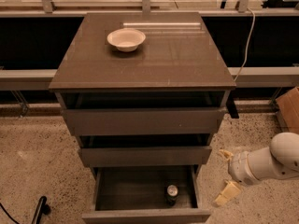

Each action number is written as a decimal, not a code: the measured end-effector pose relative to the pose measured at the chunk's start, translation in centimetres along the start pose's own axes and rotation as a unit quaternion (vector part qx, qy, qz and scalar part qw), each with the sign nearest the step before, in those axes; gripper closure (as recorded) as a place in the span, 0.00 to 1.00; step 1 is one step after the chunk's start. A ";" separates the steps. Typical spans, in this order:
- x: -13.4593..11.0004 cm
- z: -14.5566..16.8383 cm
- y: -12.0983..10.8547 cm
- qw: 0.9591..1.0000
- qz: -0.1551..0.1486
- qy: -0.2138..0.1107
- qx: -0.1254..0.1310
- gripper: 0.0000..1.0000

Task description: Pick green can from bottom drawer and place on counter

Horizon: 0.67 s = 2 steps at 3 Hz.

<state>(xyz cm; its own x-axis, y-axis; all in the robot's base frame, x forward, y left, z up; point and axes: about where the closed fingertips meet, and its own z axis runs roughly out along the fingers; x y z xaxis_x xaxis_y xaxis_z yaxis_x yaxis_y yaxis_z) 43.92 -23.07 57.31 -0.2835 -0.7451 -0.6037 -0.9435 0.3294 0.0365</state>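
The green can (172, 194) stands upright in the open bottom drawer (112, 190), right of its middle; its silver top shows, its sides are in shadow. The counter (177, 59) is the dark brown glossy top of the cabinet. My gripper (225, 174) is low at the right of the cabinet, outside the drawer, at about the drawer's height. Its two pale fingers (227, 193) are spread apart and hold nothing. The white arm (273, 162) reaches in from the right edge.
A white bowl (126, 39) sits on the counter at the back left. The two upper drawers (142, 121) are pulled out a little. A cardboard box (289, 107) stands at the right edge. A cable (246, 36) hangs behind the cabinet. Speckled floor lies all around.
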 end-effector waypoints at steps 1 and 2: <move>2.5 4.0 -1.4 0.999 0.031 -0.025 0.006 0.00; 6.0 10.0 -4.6 0.995 0.044 -0.074 0.056 0.00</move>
<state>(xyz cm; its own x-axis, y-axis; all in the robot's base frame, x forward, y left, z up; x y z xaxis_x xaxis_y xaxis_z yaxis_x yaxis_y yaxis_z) 48.28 -23.28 45.56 -0.3286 -0.6192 -0.7131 -0.8882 0.4594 0.0103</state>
